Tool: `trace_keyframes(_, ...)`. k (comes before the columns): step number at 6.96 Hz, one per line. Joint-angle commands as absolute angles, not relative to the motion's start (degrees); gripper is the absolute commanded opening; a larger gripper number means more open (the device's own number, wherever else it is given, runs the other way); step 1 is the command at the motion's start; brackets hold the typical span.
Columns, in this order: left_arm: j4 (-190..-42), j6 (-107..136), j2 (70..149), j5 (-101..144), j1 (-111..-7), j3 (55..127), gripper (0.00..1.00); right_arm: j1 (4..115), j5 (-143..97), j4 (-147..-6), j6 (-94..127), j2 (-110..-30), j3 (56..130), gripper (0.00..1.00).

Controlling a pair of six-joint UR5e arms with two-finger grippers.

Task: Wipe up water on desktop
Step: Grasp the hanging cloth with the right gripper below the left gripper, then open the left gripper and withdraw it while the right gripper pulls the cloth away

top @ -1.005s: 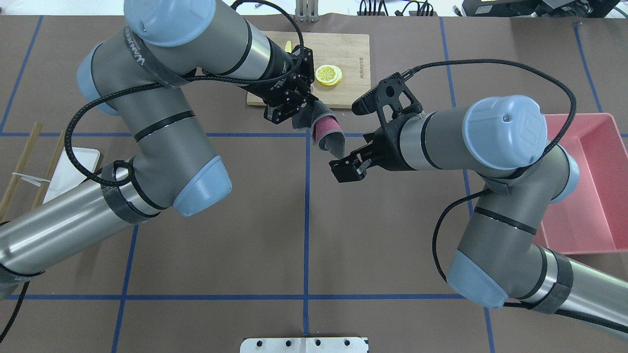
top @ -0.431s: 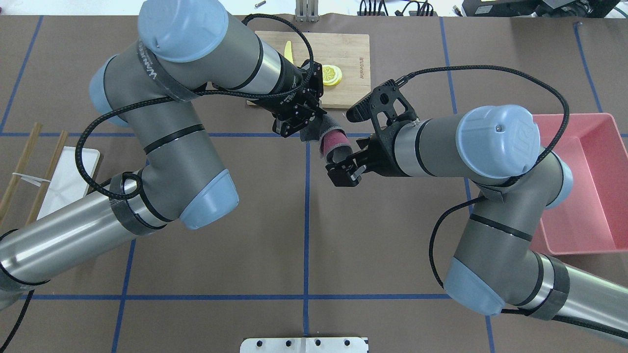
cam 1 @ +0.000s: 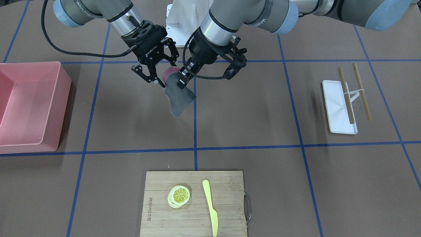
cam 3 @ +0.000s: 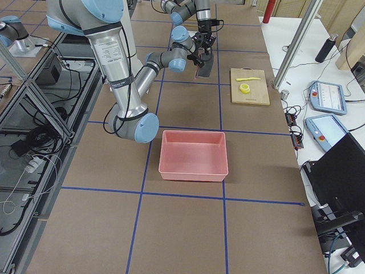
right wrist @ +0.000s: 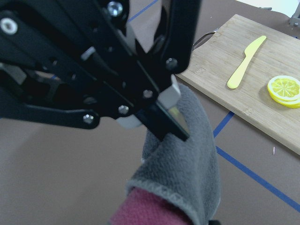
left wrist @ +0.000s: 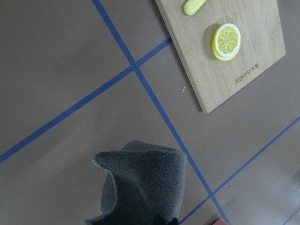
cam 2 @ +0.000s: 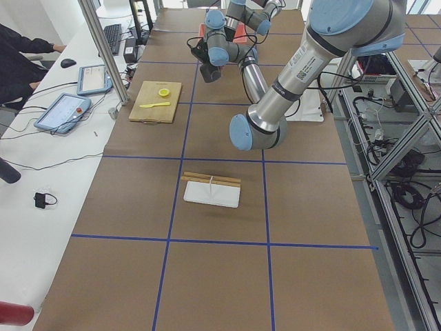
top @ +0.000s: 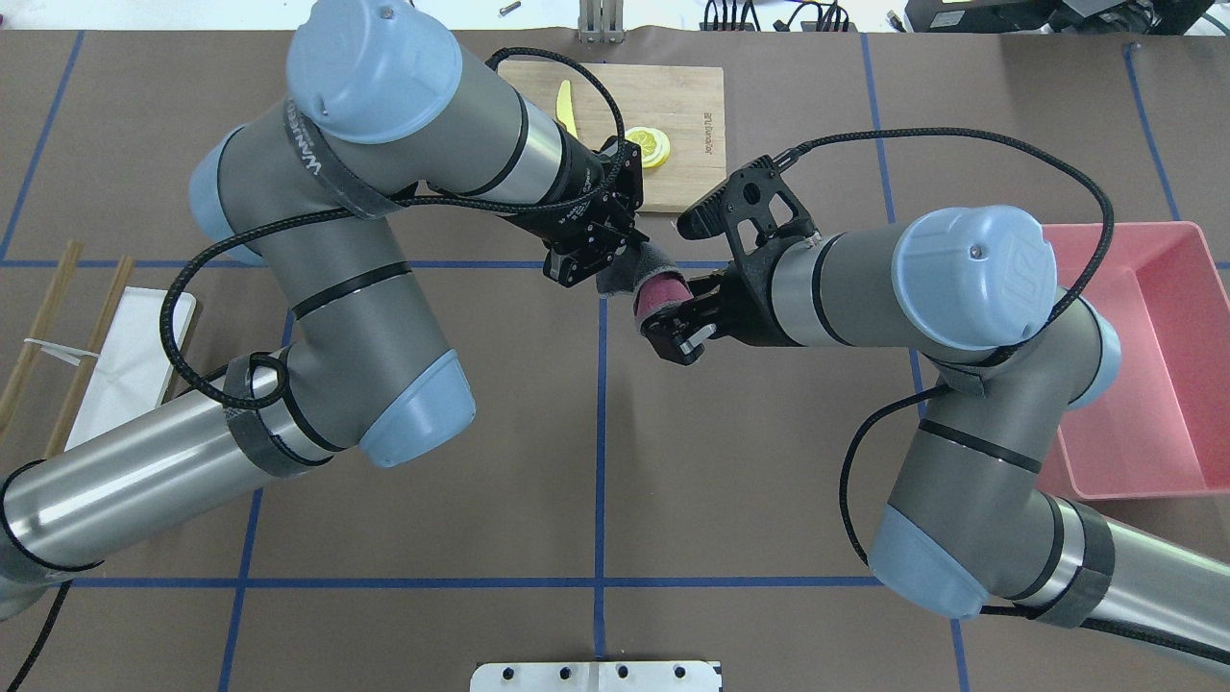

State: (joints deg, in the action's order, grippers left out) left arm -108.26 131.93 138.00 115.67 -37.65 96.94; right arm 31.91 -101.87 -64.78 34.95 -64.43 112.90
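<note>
The left arm has swung in from the cutting board's (top: 687,106) near edge, bringing the cloth (top: 659,291) up against the right gripper (top: 673,336). Nearest the robot, the desktop (top: 750,461) spreads brown between blue tape lines, giving wide room around the centre crossing. Above that crossing the two wrists meet, angled toward each other. The left gripper (cam 1: 181,81) pinches the cloth's grey upper fold, its pads clamped tight in the right wrist view. The right gripper's jaws stand apart beside the pink fold. The front-facing view shows the grey flap dangling free above the desktop. Farther out, the board carries a lemon slice (top: 650,144) and a yellow knife (cam 1: 210,207). The pink bin (cam 1: 64,105) sits well off to the robot's right.
</note>
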Motion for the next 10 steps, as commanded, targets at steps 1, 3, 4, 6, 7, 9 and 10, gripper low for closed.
trace_keyframes(1, -108.28, 132.53, 138.08, 115.66, -37.36, 96.94, 0.00, 31.90, -101.87, -64.69, 35.07, -64.51, 113.11, 0.21)
trace_keyframes(3, -108.28, 132.54, 138.08, 115.40, -37.35, 96.77, 0.00, 31.90, -101.86, -64.77, 35.24, -64.51, 113.29, 0.00)
trace_keyframes(4, -108.37, 132.19, 137.99, 115.40, -37.35, 96.85, 0.14, 31.82, -101.87, -64.69, 35.33, -64.51, 113.20, 0.00)
trace_keyframes(6, -108.63, 130.52, 137.55, 115.05, -37.44, 97.20, 0.98, 31.90, -101.87, -64.69, 35.51, -64.51, 113.20, 0.00)
trace_keyframes(7, -108.55, 128.86, 137.46, 113.22, -37.44, 97.56, 0.98, 31.99, -101.87, -64.69, 35.51, -64.60, 113.12, 0.00)
trace_keyframes(9, -107.67, 128.50, 135.81, 113.64, -39.97, 98.70, 0.98, 33.91, -101.60, -65.48, 35.33, -66.35, 113.20, 0.00)
trace_keyframes(10, -107.41, 126.32, 133.96, 113.99, -42.51, 99.31, 0.98, 35.32, -102.04, -66.17, 35.07, -67.75, 113.03, 0.00)
